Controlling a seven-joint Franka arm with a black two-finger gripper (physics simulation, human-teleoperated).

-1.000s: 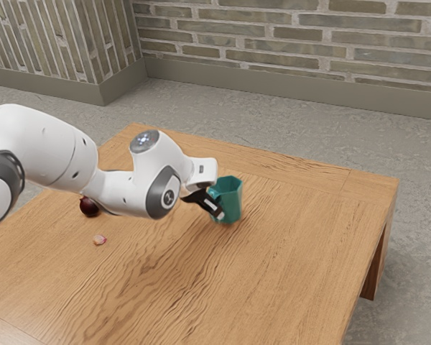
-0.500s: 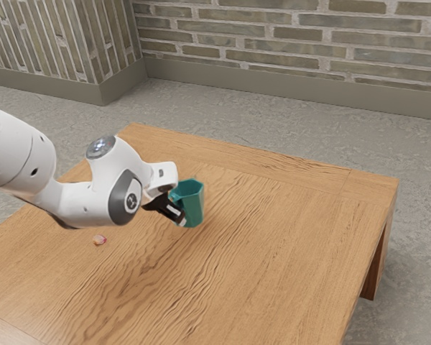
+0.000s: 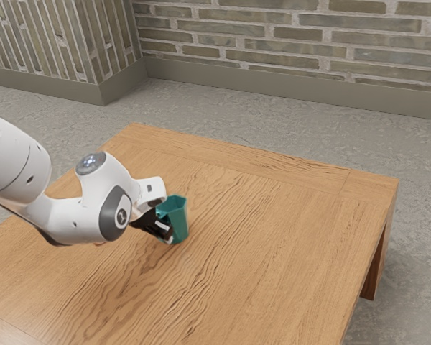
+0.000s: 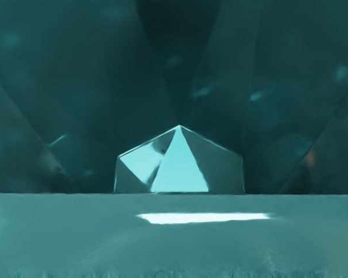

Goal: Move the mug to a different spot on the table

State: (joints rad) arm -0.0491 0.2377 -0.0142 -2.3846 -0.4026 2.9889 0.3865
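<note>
My gripper (image 3: 160, 227): clamped on the mug's handle, left of centre in the exterior view
Mug (image 3: 176, 215): teal, tilted, mouth toward my hand, low over the table; I cannot tell whether its base touches
Table (image 3: 287, 237): wood
Wrist view: the mug's teal inside, close under my hand

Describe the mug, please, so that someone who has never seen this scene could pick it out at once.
Look at the wooden table in front of the brick wall. Toward the exterior view's left, the white arm ends in a black gripper gripping a mug. It is the one teal thing there, with faceted sides, against brown wood.
</note>
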